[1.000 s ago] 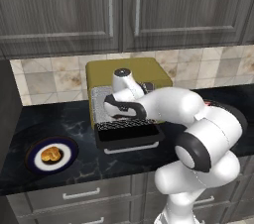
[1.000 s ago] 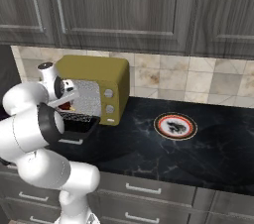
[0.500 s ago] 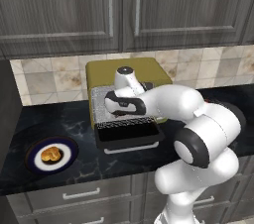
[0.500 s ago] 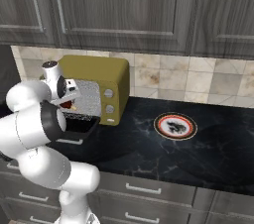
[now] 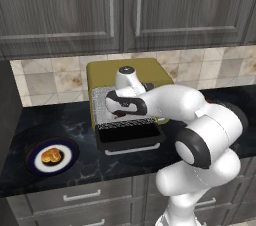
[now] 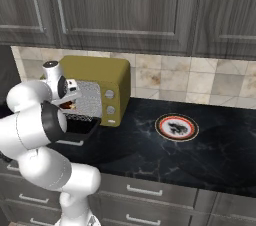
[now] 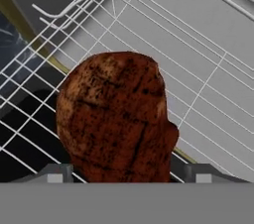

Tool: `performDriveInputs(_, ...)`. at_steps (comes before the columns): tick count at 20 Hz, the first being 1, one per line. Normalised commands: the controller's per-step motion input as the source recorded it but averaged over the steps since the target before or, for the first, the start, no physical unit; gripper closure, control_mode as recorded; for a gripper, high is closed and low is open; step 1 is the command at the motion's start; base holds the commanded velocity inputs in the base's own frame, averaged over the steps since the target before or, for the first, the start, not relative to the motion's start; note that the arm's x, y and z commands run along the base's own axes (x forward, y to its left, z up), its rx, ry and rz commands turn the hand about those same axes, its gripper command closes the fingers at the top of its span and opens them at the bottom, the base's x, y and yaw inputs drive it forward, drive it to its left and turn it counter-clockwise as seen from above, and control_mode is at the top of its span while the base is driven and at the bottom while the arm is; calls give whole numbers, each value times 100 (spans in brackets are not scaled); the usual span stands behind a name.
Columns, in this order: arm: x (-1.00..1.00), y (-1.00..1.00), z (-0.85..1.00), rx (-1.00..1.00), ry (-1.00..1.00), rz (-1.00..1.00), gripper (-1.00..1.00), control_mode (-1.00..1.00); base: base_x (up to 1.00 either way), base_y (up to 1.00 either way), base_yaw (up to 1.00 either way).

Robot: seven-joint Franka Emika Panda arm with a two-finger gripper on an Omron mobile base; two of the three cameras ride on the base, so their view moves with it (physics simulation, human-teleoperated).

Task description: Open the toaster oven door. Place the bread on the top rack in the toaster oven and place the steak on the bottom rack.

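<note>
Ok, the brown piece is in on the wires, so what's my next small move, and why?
Probably ease the gripper straight back out of the toaster oven. The brown piece lies on the rack wires and one fingertip stands clear of it, so it looks released.

Left base view: high, behind the arm's left, facing forward and down at middle range over the desk and oven. Right base view: same height from the arm's right, sharing oven, open door and desk. Hand view: very near, looking along the claw onto a rack in the oven.
</note>
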Motion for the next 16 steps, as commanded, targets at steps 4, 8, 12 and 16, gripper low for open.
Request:
performDriveInputs(4,-9,-3,4,0,0,-2,-100,-100,0,0,0)
performDriveInputs(8,-17,-12,13,0,0,-8,-100,-100,0,0,0)
performDriveInputs(12,-38,-27,8,0,0,-16,-100,-100,0,0,0)
performDriveInputs(16,-56,-4,0,1,0,-32,-100,-100,0,0,0)
